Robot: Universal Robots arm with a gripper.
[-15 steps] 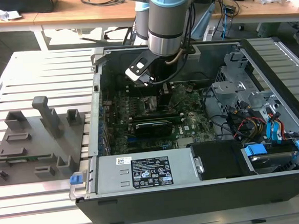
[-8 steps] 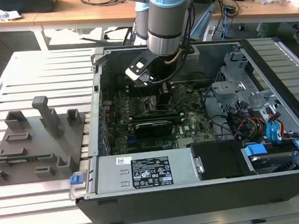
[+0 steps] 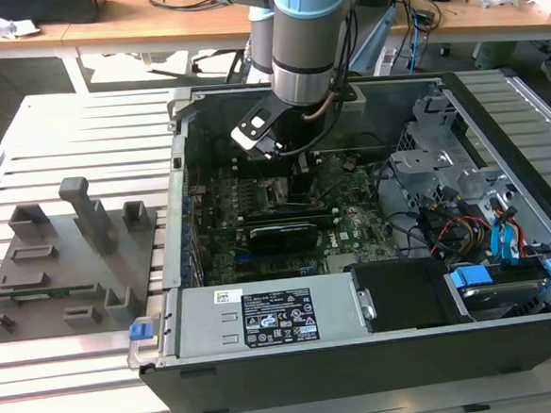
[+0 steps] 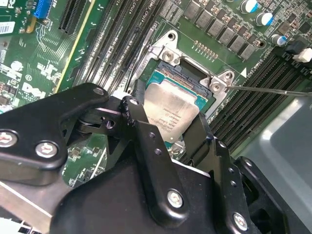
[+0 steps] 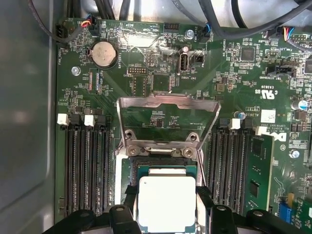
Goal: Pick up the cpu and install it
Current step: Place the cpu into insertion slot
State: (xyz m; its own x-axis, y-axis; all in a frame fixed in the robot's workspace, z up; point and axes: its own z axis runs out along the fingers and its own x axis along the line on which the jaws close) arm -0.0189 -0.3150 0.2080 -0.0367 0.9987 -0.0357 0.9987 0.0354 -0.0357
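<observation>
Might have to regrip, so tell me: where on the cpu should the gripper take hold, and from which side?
By two opposite thin edges, coming down from above. The cpu lies flat, shiny top up, so only its rim offers purchase, and the raised bracket stands at one side. The gripper flanks it this way, a finger at each free edge.
</observation>
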